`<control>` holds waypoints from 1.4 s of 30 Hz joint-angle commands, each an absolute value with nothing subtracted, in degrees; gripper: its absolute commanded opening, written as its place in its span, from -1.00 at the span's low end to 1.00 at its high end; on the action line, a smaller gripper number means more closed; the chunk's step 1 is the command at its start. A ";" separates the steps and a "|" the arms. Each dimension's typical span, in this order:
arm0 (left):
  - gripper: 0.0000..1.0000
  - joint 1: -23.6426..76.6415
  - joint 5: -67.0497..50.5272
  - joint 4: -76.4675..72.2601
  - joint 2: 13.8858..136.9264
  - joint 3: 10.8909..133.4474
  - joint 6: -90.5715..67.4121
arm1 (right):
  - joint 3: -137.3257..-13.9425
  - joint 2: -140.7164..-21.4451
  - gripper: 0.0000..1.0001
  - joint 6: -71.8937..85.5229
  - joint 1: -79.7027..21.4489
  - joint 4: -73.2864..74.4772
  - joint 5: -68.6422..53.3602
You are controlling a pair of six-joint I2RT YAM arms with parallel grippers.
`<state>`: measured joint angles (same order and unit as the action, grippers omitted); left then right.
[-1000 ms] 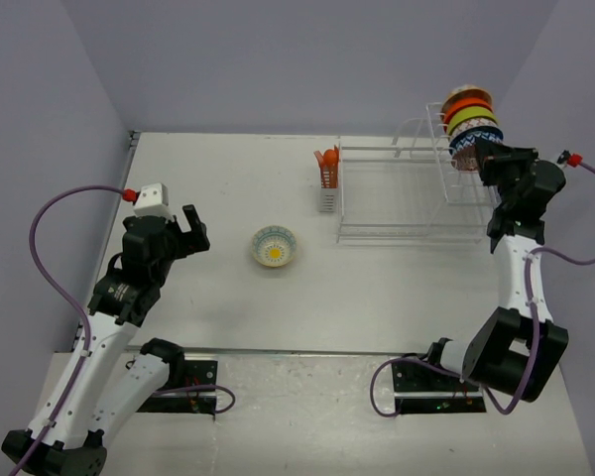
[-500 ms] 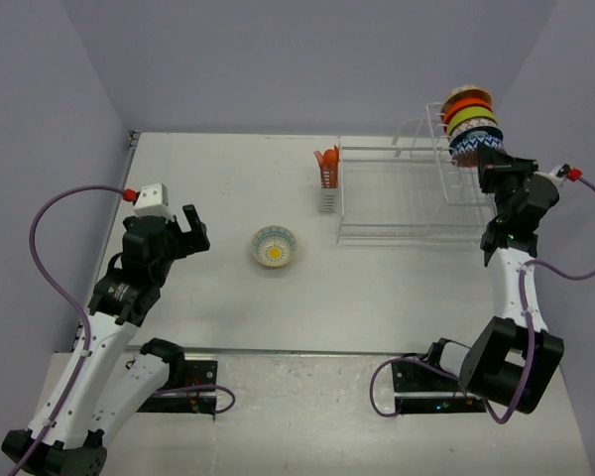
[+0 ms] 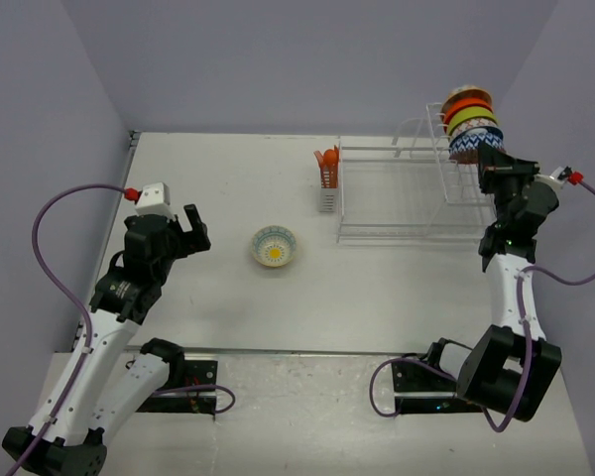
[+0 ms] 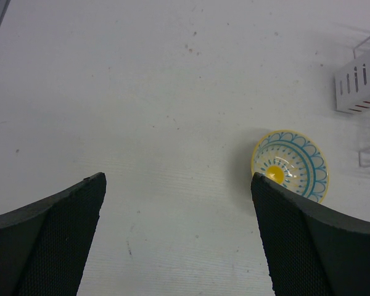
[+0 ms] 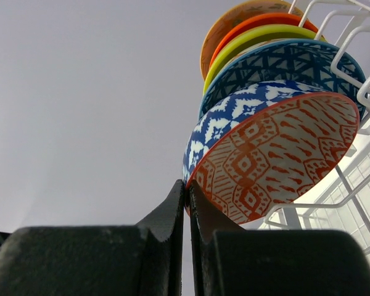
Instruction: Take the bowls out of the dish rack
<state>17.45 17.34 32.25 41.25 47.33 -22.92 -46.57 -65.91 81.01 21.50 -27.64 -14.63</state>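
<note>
The white wire dish rack (image 3: 407, 203) stands at the back right. Its raised slotted section holds several bowls on edge (image 3: 470, 121): orange (image 5: 259, 21), lime-green (image 5: 265, 36), dark blue-patterned (image 5: 283, 61), and nearest a bowl (image 5: 271, 154) that is blue and white outside, orange-patterned inside. My right gripper (image 5: 188, 185) is shut on that nearest bowl's rim; in the top view it (image 3: 488, 165) is at the rack's right end. A cream bowl with a yellow centre (image 3: 275, 246) sits upright on the table, also in the left wrist view (image 4: 290, 165). My left gripper (image 3: 190, 230) is open and empty, left of it.
An orange and white utensil caddy (image 3: 326, 178) hangs at the rack's left end; its white part shows in the left wrist view (image 4: 359, 83). The flat part of the rack holds nothing. Grey walls close the table at the back and both sides.
My right wrist has shifted slightly to the front and turned, and its fingers now close on the nearest bowl's rim. The bowl stays in the rack. The left arm has barely moved.
</note>
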 commanded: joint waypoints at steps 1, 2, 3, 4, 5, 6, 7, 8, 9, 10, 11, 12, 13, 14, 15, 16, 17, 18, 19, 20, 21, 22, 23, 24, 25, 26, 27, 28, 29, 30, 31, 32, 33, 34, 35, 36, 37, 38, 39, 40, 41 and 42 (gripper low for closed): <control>1.00 17.84 17.67 30.85 41.22 47.72 -22.24 | -47.11 -64.42 -1.00 82.62 21.80 -33.22 -15.12; 1.00 17.84 17.49 30.85 41.22 47.72 -22.15 | -47.02 -64.34 -1.00 82.62 21.80 -33.22 -15.03; 1.00 17.84 17.40 30.85 41.13 47.72 -22.15 | -46.93 -64.07 -1.00 82.62 21.88 -33.22 -15.12; 1.00 17.84 17.40 30.76 41.22 47.72 -22.15 | -46.67 -63.90 -1.00 82.62 21.88 -33.48 -15.12; 1.00 17.84 17.40 30.76 41.22 47.72 -22.15 | -46.50 -63.81 -1.00 82.62 21.88 -33.83 -15.12; 1.00 17.84 17.32 30.76 41.22 47.72 -22.15 | -46.41 -63.20 -1.00 82.79 21.97 -34.01 -15.20; 1.00 17.84 17.31 30.76 41.22 47.72 -22.15 | -46.06 -62.85 -1.00 82.97 21.89 -34.36 -15.29; 1.00 17.84 17.31 30.76 41.22 47.81 -22.15 | -45.88 -62.58 -1.00 83.23 21.88 -34.71 -15.38; 1.00 17.75 17.31 30.76 41.13 47.81 -22.15 | -45.79 -61.80 -1.00 83.32 21.88 -34.80 -15.73; 1.00 17.84 17.31 30.76 41.13 47.73 -22.15 | -45.79 -61.44 -1.00 83.49 21.97 -34.98 -15.82; 1.00 17.84 17.31 30.67 41.13 47.72 -22.15 | -45.88 -60.65 -1.00 83.58 21.89 -34.98 -15.99; 1.00 17.84 17.31 30.76 41.13 47.72 -22.15 | -45.88 -60.64 -1.00 83.67 21.97 -34.98 -16.08; 1.00 17.84 17.31 30.76 41.13 47.72 -22.15 | -45.97 -59.77 -1.00 83.67 21.89 -34.98 -16.17; 1.00 17.84 17.31 30.67 41.22 47.72 -22.15 | -46.23 -59.50 -1.00 83.67 21.88 -34.98 -16.43; 1.00 17.84 17.31 30.76 41.22 47.72 -22.15 | -46.40 -59.15 -1.00 83.58 21.97 -34.98 -16.52; 1.00 17.75 17.31 30.76 41.22 47.64 -22.15 | -46.84 -58.54 -1.00 83.58 21.89 -34.89 -16.87; 1.00 17.84 17.40 30.67 41.22 47.64 -22.15 | -47.11 -58.36 -1.00 83.50 21.88 -34.89 -17.48; 1.00 17.75 17.49 30.76 41.22 47.64 -22.15 | -47.28 -58.01 -1.00 83.50 21.88 -34.89 -17.75; 1.00 17.75 17.58 30.76 41.31 47.72 -22.15 | -47.63 -57.57 -1.00 83.41 21.88 -34.89 -18.28; 1.00 17.84 17.58 30.76 41.31 47.64 -22.15 | -47.81 -57.31 -1.00 83.32 21.88 -34.98 -19.24; 1.00 17.84 17.67 30.85 41.31 47.72 -22.15 | -48.07 -57.04 -1.00 82.97 21.88 -34.46 -19.86; 1.00 17.75 17.67 30.76 41.31 47.72 -22.15 | -48.95 -56.69 -1.00 81.58 21.88 -34.02 -20.73; 1.00 17.84 17.75 30.67 41.40 47.72 -22.15 | -49.56 -55.91 -1.00 80.52 21.80 -33.32 -21.87; 1.00 17.84 17.75 30.67 41.40 47.90 -21.97 | -51.48 -55.29 -1.00 78.94 21.54 -29.92 -23.54; 1.00 17.84 17.75 30.59 41.83 48.16 -21.89 | -52.98 -54.59 -1.00 74.31 21.19 -27.45 -24.60; 1.00 17.75 17.93 30.67 42.18 49.12 -21.62 | -54.91 -53.71 -1.00 70.96 19.79 -24.90 -27.31; 1.00 17.75 18.10 30.93 42.45 50.00 -21.53 | -59.98 -53.44 -1.00 66.49 18.12 -18.17 -28.38; 1.00 17.75 18.02 32.07 43.32 51.14 -21.79 | -63.07 -53.35 -1.00 55.31 15.84 -13.15 -28.91; 1.00 17.75 17.50 32.78 43.85 54.63 -22.32 | -66.50 -53.87 -1.00 49.11 9.38 -2.92 -28.92; 1.00 17.75 16.62 33.48 44.47 56.84 -23.89 | -72.97 -54.40 -1.00 42.26 5.31 2.58 -27.61; 1.00 17.84 15.31 34.01 46.04 59.30 -24.52 | -75.21 -54.93 -1.00 31.40 1.53 7.16 -26.73; 1.00 17.84 12.16 34.45 47.19 64.46 -25.04 | -76.71 -55.45 -1.00 27.29 -6.16 10.43 -25.67; 1.00 17.84 10.56 34.89 48.50 67.21 -25.83 | -78.56 -56.24 -1.00 23.77 -9.46 16.72 -22.62; 1.00 17.84 7.15 35.76 52.34 70.19 -25.84 | -78.40 -56.51 -1.00 18.08 -12.28 18.35 -21.81; 1.00 18.02 5.55 36.64 54.82 76.66 -25.75 | -77.96 -56.60 -1.00 15.93 -15.35 19.41 -19.97; 1.00 19.15 4.41 38.04 60.33 80.12 -25.58 | -77.61 -57.47 -1.00 11.38 -21.30 22.30 -15.51; 1.00 20.55 3.61 40.67 62.73 83.90 -25.32 | -77.52 -58.18 -1.00 8.99 -24.23 23.80 -13.12; 1.00 22.39 3.69 41.82 67.28 90.98 -24.79 | -77.95 -59.05 -1.00 6.79 -30.78 27.30 -9.96; 1.00 24.15 4.65 43.49 69.50 94.71 -24.70 | -78.13 -60.11 -1.00 4.07 -34.42 29.07 -6.71; 1.00 27.82 5.62 46.64 71.26 98.40 -24.52 | -78.13 -62.29 -1.00 0.56 -37.59 30.48 0.45; 1.00 29.34 7.63 48.24 73.11 105.05 -24.09 | -78.40 -63.53 -1.00 -2.08 -43.27 31.89 3.75; 1.00 30.49 9.04 49.99 74.60 107.81 -23.82 | -78.57 -64.68 -1.00 -3.41 -45.94 34.43 6.30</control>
